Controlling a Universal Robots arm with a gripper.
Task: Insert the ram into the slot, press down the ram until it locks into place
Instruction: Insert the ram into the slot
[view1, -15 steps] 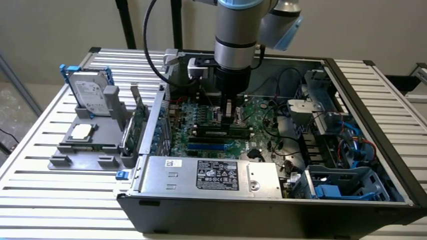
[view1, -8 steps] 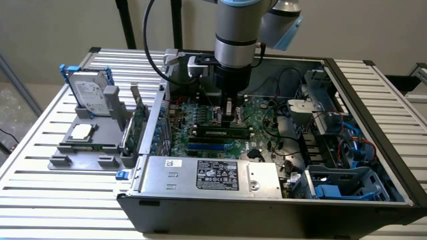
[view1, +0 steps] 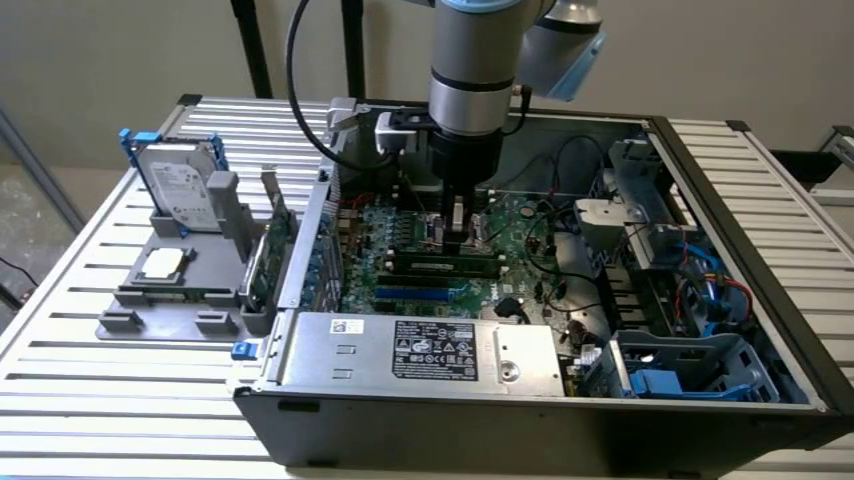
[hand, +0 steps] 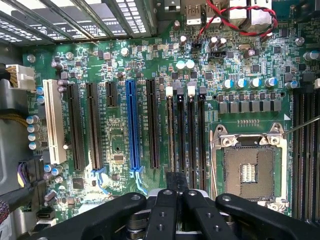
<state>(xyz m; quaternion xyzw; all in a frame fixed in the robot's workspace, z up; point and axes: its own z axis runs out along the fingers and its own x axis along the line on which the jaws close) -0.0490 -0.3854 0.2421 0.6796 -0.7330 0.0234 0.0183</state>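
The ram stands on edge in a black memory slot on the green motherboard, its pale label facing the exterior view. In the wrist view it is a thin edge-on line in the slot beside the long black socket, one of several parallel ones. My gripper hangs straight down over the ram, right of its middle. The black fingers are shut together, tips at the ram's top edge. I cannot tell whether they touch it. The slot's end clip is white.
The open computer case walls in the board. A blue slot and the square silver processor socket flank the memory slots. A power supply fills the case front. A grey holder with a hard drive stands at the exterior view's left.
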